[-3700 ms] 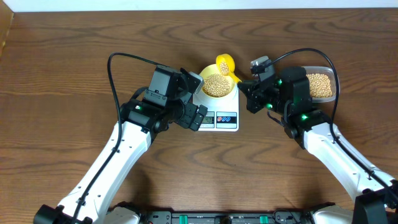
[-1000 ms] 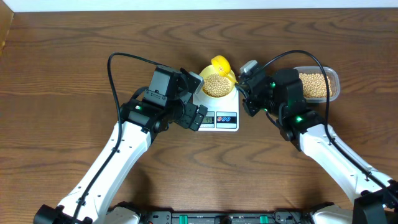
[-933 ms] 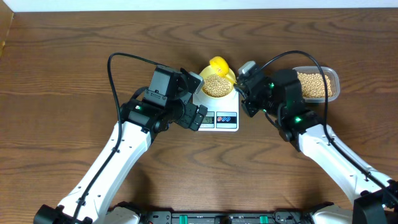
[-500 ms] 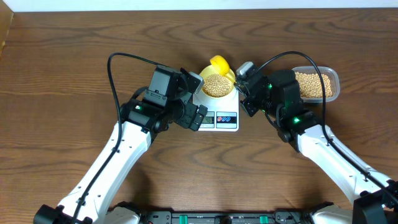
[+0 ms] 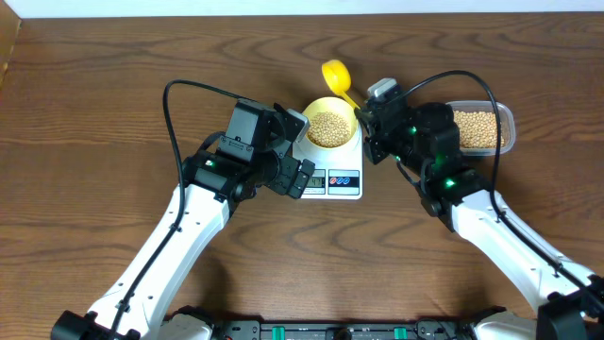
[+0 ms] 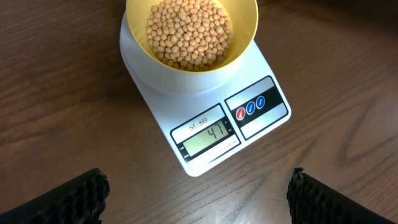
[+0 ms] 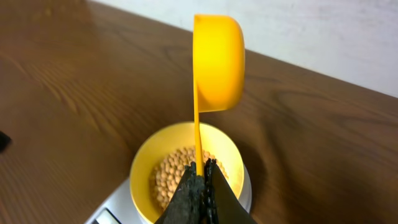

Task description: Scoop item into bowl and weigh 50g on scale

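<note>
The pale yellow bowl (image 5: 330, 124) (image 6: 192, 34) (image 7: 186, 168) holds many beige beans (image 6: 189, 31) and stands on the white scale (image 5: 332, 175) (image 6: 211, 118), whose display reads 47. My right gripper (image 5: 366, 111) (image 7: 201, 171) is shut on the handle of the bright yellow scoop (image 5: 334, 74) (image 7: 216, 62). The scoop's cup is turned on its side, behind the bowl's far rim. My left gripper (image 5: 300, 175) (image 6: 199, 205) is open and empty, raised over the left edge of the scale.
A clear plastic tub (image 5: 479, 128) of more beans sits on the table at the right, behind my right arm. Brown wooden tabletop (image 5: 94, 142) lies all around.
My right gripper has lifted the scoop back from over the bowl, so its cup now lies beyond the far rim. The left arm has not moved.
</note>
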Motion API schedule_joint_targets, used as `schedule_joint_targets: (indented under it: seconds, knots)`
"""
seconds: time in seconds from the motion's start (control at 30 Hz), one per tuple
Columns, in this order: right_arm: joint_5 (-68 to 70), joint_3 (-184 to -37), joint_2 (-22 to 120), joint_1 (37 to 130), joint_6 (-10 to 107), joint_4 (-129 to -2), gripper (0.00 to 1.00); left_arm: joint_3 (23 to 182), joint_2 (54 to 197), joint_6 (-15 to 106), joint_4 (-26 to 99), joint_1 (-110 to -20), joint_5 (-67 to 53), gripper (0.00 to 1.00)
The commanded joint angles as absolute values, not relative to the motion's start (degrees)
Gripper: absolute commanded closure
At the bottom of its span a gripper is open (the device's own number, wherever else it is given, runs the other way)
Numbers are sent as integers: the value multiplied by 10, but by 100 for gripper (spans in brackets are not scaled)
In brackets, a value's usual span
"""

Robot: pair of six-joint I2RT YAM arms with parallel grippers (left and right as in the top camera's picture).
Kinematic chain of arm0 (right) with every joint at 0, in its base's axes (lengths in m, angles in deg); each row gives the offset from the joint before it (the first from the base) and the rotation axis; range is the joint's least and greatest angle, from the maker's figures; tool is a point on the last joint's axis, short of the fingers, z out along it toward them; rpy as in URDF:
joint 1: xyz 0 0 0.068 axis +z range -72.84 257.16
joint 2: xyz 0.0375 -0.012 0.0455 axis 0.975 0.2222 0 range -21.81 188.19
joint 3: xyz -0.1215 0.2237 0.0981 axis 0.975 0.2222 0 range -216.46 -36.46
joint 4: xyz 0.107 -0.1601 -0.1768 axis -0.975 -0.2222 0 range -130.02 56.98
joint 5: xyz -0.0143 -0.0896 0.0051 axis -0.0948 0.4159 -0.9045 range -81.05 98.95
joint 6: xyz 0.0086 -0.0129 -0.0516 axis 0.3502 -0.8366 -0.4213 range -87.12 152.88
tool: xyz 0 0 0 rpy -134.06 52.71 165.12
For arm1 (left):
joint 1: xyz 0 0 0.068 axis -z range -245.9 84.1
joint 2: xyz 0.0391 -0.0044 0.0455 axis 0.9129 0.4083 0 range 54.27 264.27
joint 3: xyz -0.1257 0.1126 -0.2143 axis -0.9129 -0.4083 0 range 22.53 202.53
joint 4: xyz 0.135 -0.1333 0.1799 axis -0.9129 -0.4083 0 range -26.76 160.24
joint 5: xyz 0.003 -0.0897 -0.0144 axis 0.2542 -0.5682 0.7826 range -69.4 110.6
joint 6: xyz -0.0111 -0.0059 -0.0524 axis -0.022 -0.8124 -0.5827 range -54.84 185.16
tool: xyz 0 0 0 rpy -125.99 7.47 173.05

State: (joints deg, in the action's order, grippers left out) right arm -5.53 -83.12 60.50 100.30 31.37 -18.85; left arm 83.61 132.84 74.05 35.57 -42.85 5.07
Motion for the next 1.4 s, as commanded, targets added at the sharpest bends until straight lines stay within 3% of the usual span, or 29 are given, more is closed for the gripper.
schedule_joint_targets:
  seconds: [0.0, 0.27, 0.67, 1.03, 1.37]
  knots:
    - [-35, -836, 562, 980, 373, -181, 99, 833, 1331, 745, 354, -428, 54, 6]
    - [-25, -836, 504, 871, 432, -211, 99, 833, 1331, 745, 354, -428, 54, 6]
    - [18, -836, 489, 720, 436, -431, 99, 833, 1331, 745, 354, -428, 54, 6]
    - [46, -835, 507, 705, 436, -531, 98, 833, 1331, 745, 354, -428, 54, 6]
    - [60, -835, 559, 705, 436, -534, 98, 833, 1331, 746, 354, -428, 54, 6]
